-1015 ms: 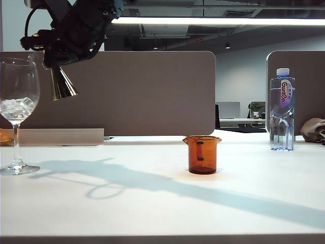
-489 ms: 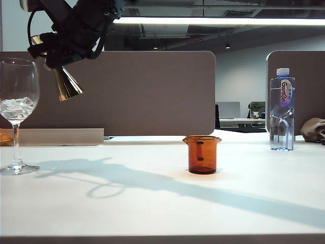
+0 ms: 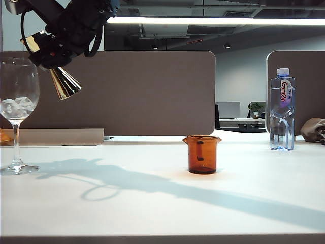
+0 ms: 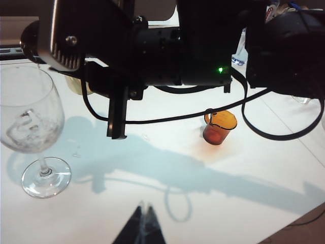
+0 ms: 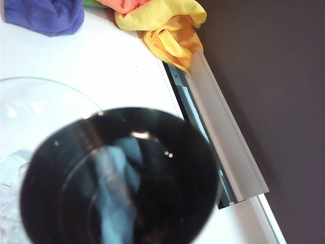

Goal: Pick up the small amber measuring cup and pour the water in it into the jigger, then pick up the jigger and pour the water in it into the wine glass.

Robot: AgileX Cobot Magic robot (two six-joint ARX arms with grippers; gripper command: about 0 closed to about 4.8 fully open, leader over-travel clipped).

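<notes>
In the exterior view the right gripper sits at the upper left of the frame, high above the table, having reached across from its own side. Its jaws are clamped on the jigger, which hangs tilted, its gold lower cone pointing down and to the right while its upper end leans toward the wine glass. The glass stands upright at the far left edge, with ice cubes visible in its bowl. The jigger is above and just to the right of the glass rim (whether anything is flowing out cannot be told).

The amber cup stands upright near the middle of the table, well apart from the glass and untouched. A water bottle stands at the right of the frame, further back.

In the right wrist view the jigger's dark mouth fills the lower left, blurred, with the glass rim beside it and coloured cloths along the top.

In the left wrist view the left gripper shows at the bottom centre, its fingertips together, holding nothing, high over the bare table between the glass and the cup.
</notes>
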